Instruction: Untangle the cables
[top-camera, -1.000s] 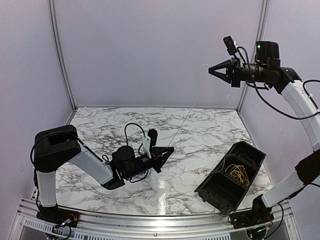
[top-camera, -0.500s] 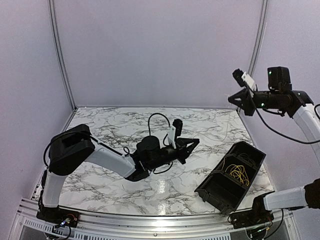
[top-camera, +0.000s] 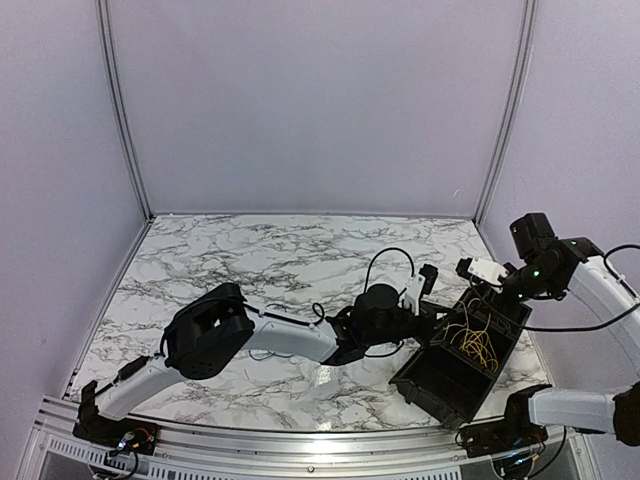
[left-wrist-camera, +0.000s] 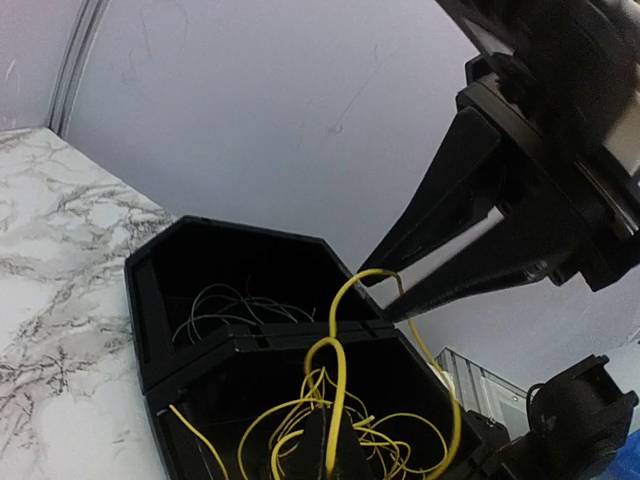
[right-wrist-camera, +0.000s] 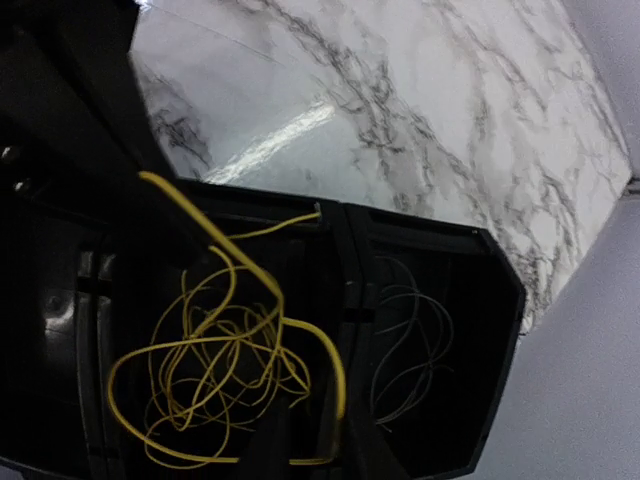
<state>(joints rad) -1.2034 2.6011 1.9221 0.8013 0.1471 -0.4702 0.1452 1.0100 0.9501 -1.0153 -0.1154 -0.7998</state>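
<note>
Right gripper (left-wrist-camera: 380, 297): nearly closed, thin yellow looping cable (left-wrist-camera: 336, 320) loose between tips. Black plastic three-compartment bin (left-wrist-camera: 240, 245) directly below. Better lowered first, then opened over yellow tangle (right-wrist-camera: 210, 375) beneath, clear of rim.

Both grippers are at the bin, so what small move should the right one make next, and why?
Probably open the right gripper fully and back away: the yellow cable loops over its tips right above the bin, with yellow coils already lying inside.
</note>
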